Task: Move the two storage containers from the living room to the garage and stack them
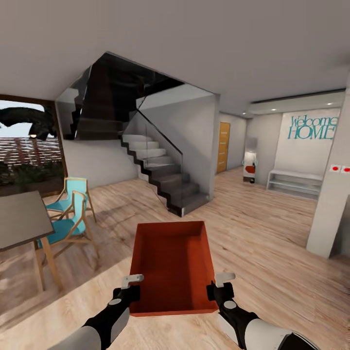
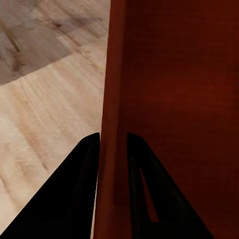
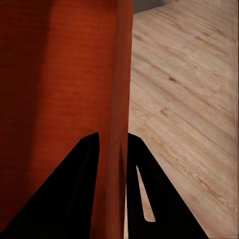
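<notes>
I hold one orange-red storage container (image 1: 172, 265) level in front of me, above the light wood-plank flooring. My left gripper (image 1: 132, 287) is shut on its left wall near the front corner. My right gripper (image 1: 218, 287) is shut on its right wall. In the left wrist view the container wall (image 2: 112, 124) runs between the two black fingers (image 2: 74, 194). The right wrist view has the same: the wall (image 3: 117, 99) is pinched between the dark fingers (image 3: 79, 189). The container is empty inside.
A table (image 1: 19, 218) with two turquoise chairs (image 1: 68, 218) stands at the left. A dark staircase (image 1: 160, 170) with a glass rail rises ahead. A hallway with a wooden door (image 1: 223, 147) opens at the back right, past a white wall (image 1: 330, 214) on the right.
</notes>
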